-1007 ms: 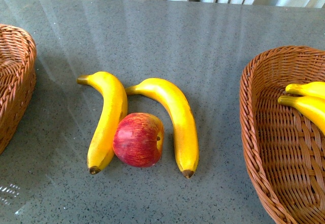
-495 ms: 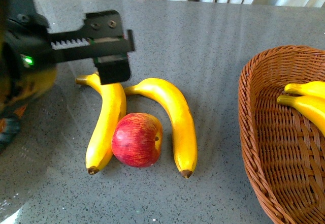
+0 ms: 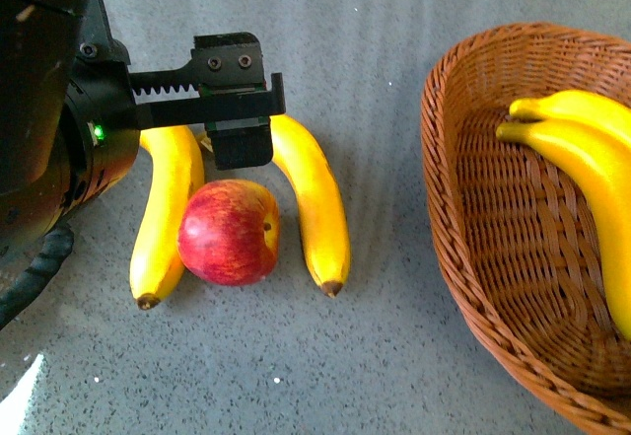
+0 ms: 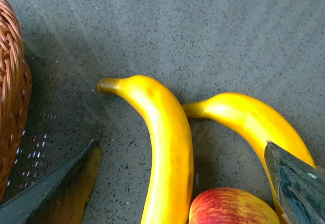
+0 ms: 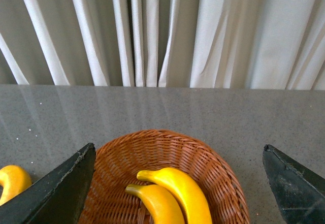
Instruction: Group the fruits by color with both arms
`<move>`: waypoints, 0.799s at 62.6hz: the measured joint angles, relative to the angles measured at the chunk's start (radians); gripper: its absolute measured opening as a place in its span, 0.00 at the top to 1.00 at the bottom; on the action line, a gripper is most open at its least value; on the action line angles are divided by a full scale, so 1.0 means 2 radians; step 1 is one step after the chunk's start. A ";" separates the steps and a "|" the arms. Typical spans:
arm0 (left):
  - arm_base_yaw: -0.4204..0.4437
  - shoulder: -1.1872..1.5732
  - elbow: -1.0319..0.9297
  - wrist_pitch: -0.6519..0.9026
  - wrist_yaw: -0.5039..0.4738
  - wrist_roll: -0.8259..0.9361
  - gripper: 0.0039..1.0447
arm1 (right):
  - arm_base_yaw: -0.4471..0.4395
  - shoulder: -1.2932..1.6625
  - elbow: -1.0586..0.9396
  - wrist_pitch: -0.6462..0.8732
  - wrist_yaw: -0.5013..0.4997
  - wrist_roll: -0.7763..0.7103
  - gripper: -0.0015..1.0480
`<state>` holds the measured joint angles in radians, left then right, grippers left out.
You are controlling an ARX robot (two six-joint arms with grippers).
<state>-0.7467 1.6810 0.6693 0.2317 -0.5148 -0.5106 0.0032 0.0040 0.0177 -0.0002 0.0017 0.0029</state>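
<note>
Grey speckled countertop (image 3: 394, 356) forms the work surface, with white curtains (image 5: 152, 31) hanging behind its far edge.

Left claw (image 4: 181, 145): open, fingers (image 4: 56, 193) spread wide, gripping nothing. It is stationed over the loose fruit cluster.
- First banana (image 4: 170, 148) runs lengthwise through the gap between the fingers, roughly on the claw's centre line.
- Second banana (image 4: 249, 117) arches away beside the first and is partly covered by the other finger.
- Red apple (image 4: 231, 206), streaked yellow, sits between the two bananas, inside the span of the fingers and touching the first banana.

The front view agrees. One black finger of the claw overlaps the stem end of one banana. The apple lies just short of that finger on the robot's side, wedged between the bananas. Whether the finger touches any fruit cannot be determined.

A wicker basket (image 4: 10, 107) stands outside the claw's span, beyond the finger on the first banana's side and apart from the fruit. Only its rim shows.

Right claw (image 5: 179, 149): likewise open and empty, fingers wide apart. A second wicker basket (image 5: 218, 163) lies ahead of it, framed between its fingers. Two bananas (image 5: 188, 191) rest side by side inside that basket, touching each other.

In the front view this basket stands well to the right of the left claw, clear of the fruit cluster.
</note>
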 joint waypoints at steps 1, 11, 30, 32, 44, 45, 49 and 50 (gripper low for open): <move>-0.001 0.001 0.000 -0.001 0.001 -0.001 0.09 | 0.000 0.000 0.000 0.000 0.000 0.000 0.09; -0.005 0.009 0.002 -0.009 0.021 -0.009 0.09 | 0.000 0.000 0.000 0.000 0.000 0.000 0.09; -0.015 0.010 0.006 -0.027 0.071 0.007 0.09 | 0.000 0.000 0.000 0.000 0.000 0.000 0.09; -0.017 0.010 0.006 -0.027 0.075 0.010 0.09 | 0.000 0.000 0.000 0.000 0.000 0.000 0.09; -0.022 0.013 0.004 -0.030 0.092 0.021 0.09 | 0.000 0.000 0.000 0.000 0.000 0.000 0.09; -0.022 0.013 0.003 -0.031 0.093 0.022 0.09 | 0.000 0.000 0.000 0.000 0.000 0.000 0.09; -0.023 0.013 0.001 -0.032 0.098 0.026 0.09 | 0.000 0.000 0.000 0.000 0.000 0.000 0.09; -0.023 0.013 0.001 -0.032 0.099 0.027 0.09 | 0.000 0.000 0.000 0.000 0.000 0.000 0.09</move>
<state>-0.7929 1.7073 0.6704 0.1677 -0.3176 -0.4572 0.0032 0.0040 0.0177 -0.0002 0.0017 0.0029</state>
